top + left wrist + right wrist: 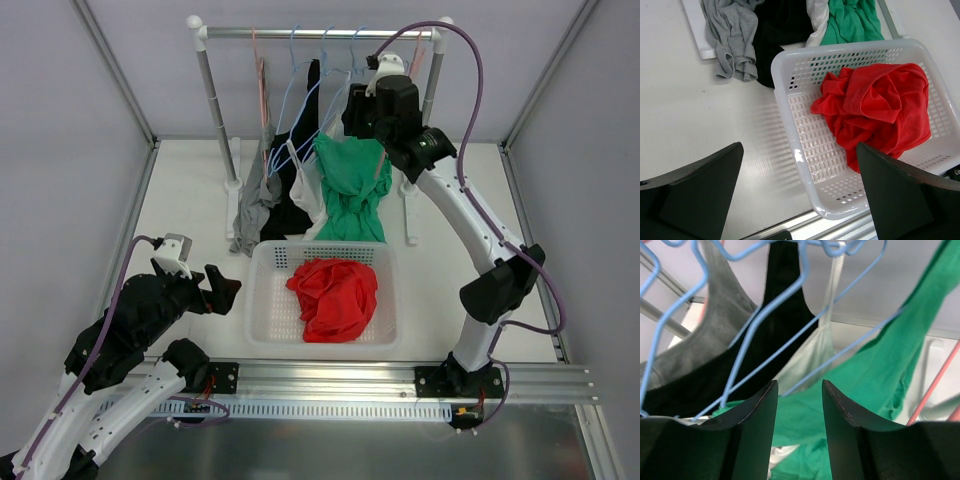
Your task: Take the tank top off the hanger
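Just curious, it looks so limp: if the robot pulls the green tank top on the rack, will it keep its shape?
Probably not: the green tank top hangs in loose folds, so it should flop. It seems light: thin wire hangers carry these tops. Dropped, it would likely crumple like the red garment in the basket.

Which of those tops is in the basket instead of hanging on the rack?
The red top, crumpled in the white basket; the grey top, black top, white top and green top all hang on the rack.
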